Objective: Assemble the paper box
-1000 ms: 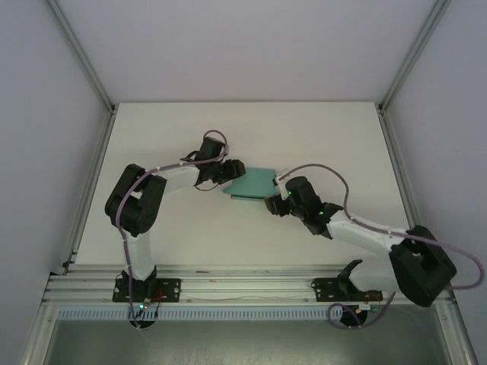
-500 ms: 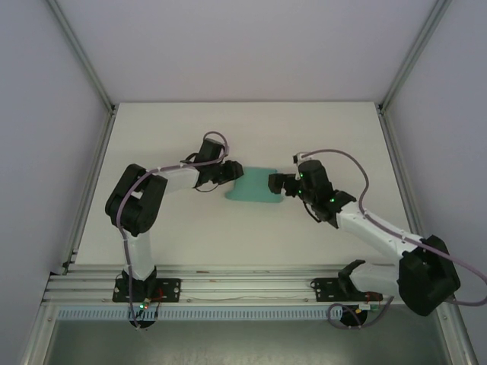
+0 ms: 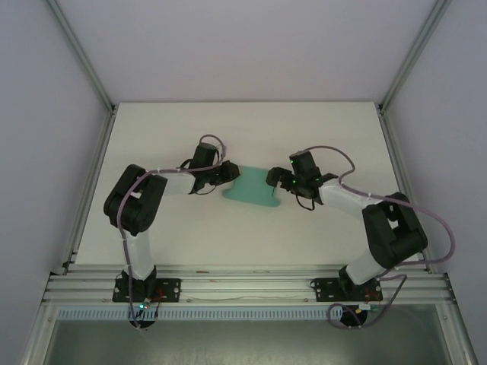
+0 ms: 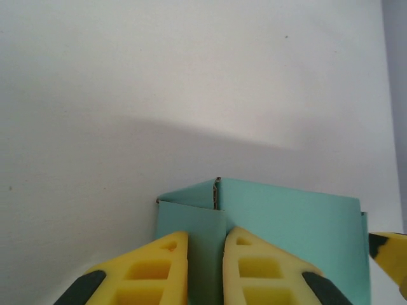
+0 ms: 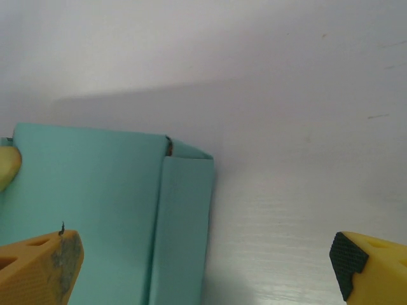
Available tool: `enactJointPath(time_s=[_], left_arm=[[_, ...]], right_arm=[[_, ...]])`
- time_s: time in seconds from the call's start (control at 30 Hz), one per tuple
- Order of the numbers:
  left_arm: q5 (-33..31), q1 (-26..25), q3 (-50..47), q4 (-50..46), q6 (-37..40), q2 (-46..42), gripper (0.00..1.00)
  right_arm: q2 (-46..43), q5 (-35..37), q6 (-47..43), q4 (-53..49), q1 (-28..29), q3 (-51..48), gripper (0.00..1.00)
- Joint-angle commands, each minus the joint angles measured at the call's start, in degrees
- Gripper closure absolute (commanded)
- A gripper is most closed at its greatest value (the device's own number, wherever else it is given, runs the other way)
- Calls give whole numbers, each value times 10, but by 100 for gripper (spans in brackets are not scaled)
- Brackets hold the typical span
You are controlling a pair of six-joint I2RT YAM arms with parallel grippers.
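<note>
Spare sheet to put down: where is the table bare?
Bare: the table strip from back wall to paper box; the near strip from box to front rail. Crowded: the centre, where left gripper pinches the box, right gripper open at its other end.

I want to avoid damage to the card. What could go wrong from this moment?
1. The left gripper pinches only one thin flap of the paper box, so the card might slip out or crease if it is pulled.
2. The right gripper is open, one finger over the card and one over the bare table; closing there might crush the folded edge.
</note>
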Motion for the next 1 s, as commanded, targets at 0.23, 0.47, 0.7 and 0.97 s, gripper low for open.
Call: enactJointPath(time_s=[0.23, 0.47, 0.7, 0.97], left_arm=[[22, 38, -72, -7, -27, 37, 91], [46, 38, -56, 3, -21, 41, 90], [29, 37, -54, 60, -13, -2, 62], [-46, 33, -2, -11, 144, -138, 0]], right_arm=[[82, -221, 96, 143, -18, 17, 10], [123, -294, 166, 240, -18, 44, 45], [82, -287, 204, 210, -19, 49, 59], [34, -257, 215, -4, -33, 123, 64]])
